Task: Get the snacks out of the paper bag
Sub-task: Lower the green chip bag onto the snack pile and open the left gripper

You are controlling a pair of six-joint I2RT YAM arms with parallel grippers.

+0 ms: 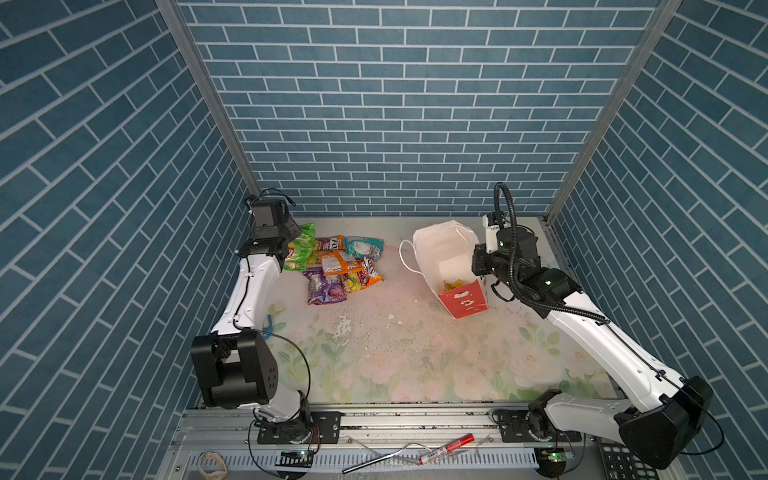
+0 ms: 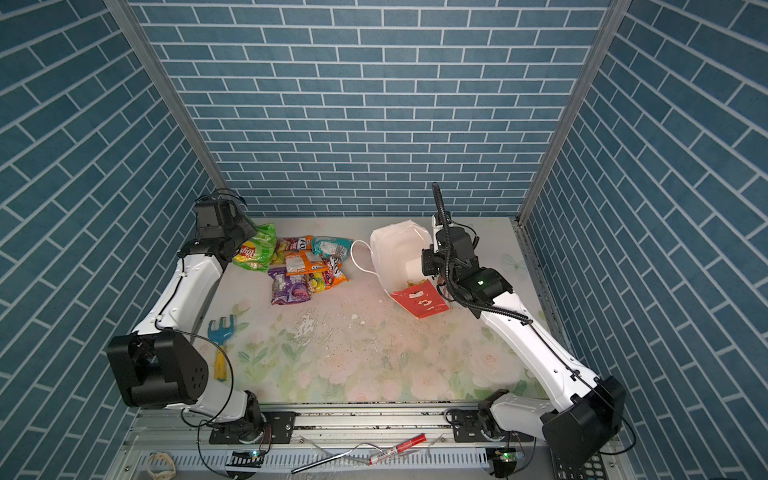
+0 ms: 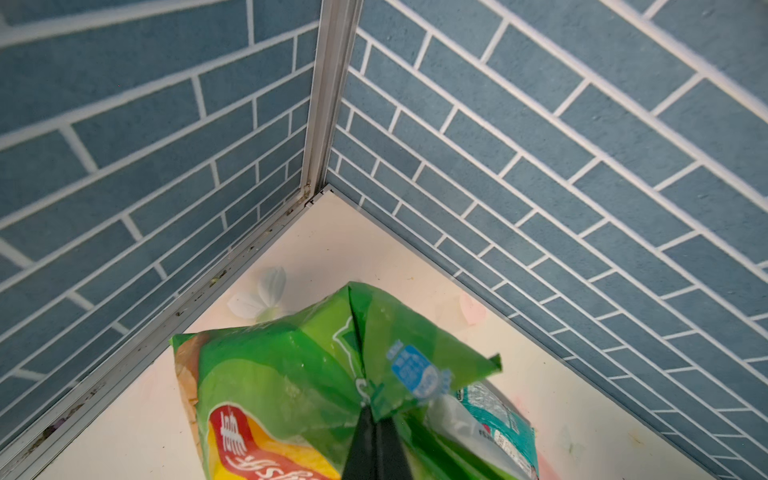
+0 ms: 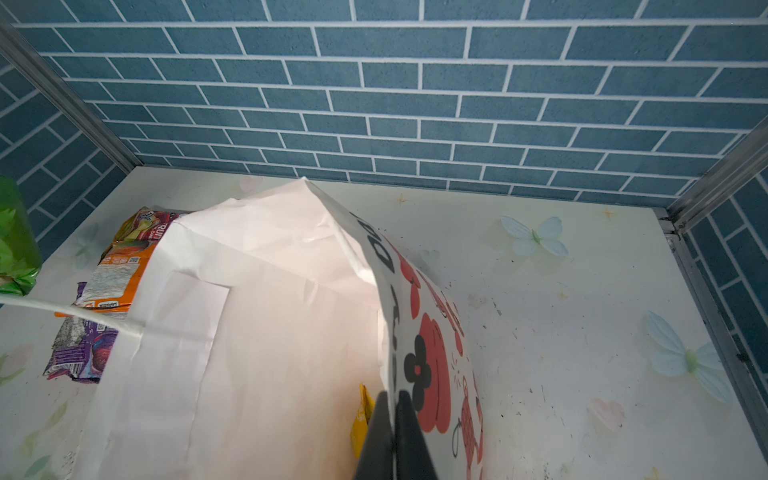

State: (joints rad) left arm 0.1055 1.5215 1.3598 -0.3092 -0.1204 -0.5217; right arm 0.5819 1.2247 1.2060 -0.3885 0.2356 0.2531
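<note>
Twice pinches tight: left pincer [image 3: 376, 415] on chip bag [image 3: 282, 374], right pincer [image 4: 392, 399] on paper bag [image 4: 257, 332] wall, yellow packet [image 4: 360, 419] just beside.

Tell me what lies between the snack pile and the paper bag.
Only the white cord handle of the paper bag, looping toward the snack pile; otherwise bare table. Both top views show it.

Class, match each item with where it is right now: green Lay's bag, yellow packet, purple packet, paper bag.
Items: 1 green Lay's bag; 2 yellow packet; 3 purple packet; 4 paper bag.
Places: A wall pinched by right fingers; B inside the paper bag; C held by left fingers; D lying on the table.
Pairs: 1-C, 2-B, 3-D, 4-A.
</note>
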